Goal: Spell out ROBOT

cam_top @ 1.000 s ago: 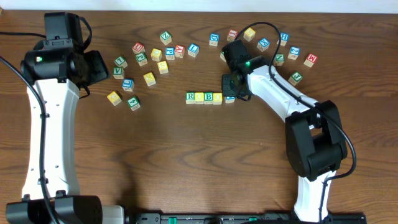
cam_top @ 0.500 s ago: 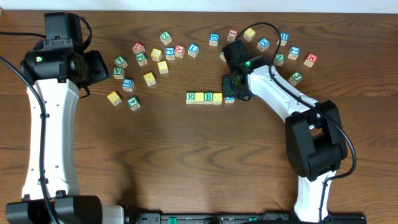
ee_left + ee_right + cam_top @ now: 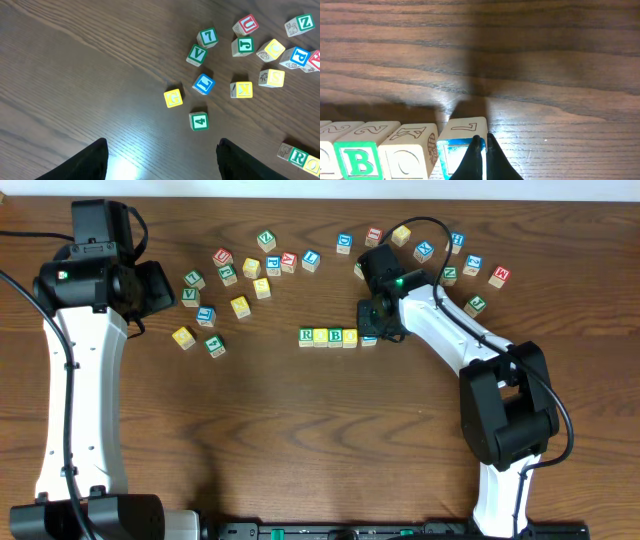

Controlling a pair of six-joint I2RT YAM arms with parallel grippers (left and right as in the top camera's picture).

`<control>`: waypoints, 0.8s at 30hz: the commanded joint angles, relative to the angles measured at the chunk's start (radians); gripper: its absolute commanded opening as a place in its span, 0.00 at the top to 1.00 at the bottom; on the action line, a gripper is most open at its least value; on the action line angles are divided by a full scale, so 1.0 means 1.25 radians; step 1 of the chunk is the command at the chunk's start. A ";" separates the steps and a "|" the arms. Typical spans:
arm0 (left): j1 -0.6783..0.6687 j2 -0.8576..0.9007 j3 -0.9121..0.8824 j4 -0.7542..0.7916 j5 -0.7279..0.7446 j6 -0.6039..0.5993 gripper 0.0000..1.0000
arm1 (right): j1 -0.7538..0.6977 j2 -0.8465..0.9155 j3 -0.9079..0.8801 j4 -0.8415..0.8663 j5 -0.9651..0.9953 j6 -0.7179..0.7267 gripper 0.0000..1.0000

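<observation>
**Five cubes in a row, right jaws shut at the blue one**

Start at the B cube (image 3: 336,336). It sits in the middle of a row on the table (image 3: 300,440). Left of B you have a yellow cube (image 3: 321,337), then the R cube (image 3: 306,336). Right of B you have a second yellow cube (image 3: 350,337), then the blue cube (image 3: 462,126). They all sit close, side by side.

Your right gripper (image 3: 481,142) is at the blue cube, two cubes right of B. Its jaws are pressed together with nothing in them. You cannot tell if the tips touch the cube.

Your left gripper (image 3: 161,150) hangs well to the left of B and a bit farther back. Its jaws are spread wide and hold nothing.

Farther back than B, loose cubes (image 3: 240,307) lie in two bunches, one to the left and one to the right.
</observation>
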 commanded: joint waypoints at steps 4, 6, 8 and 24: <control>0.003 0.005 -0.007 -0.003 -0.004 -0.007 0.32 | -0.002 0.014 -0.004 -0.009 -0.058 0.009 0.99; 0.003 0.005 -0.007 -0.003 -0.004 -0.007 0.32 | -0.002 0.014 -0.004 -0.008 -0.065 0.010 0.99; 0.003 0.005 -0.007 -0.003 -0.004 -0.007 0.31 | -0.002 0.014 -0.004 -0.009 -0.065 0.013 0.99; 0.003 0.005 -0.007 -0.003 -0.004 -0.007 0.31 | -0.002 0.014 0.005 0.009 -0.065 0.015 0.97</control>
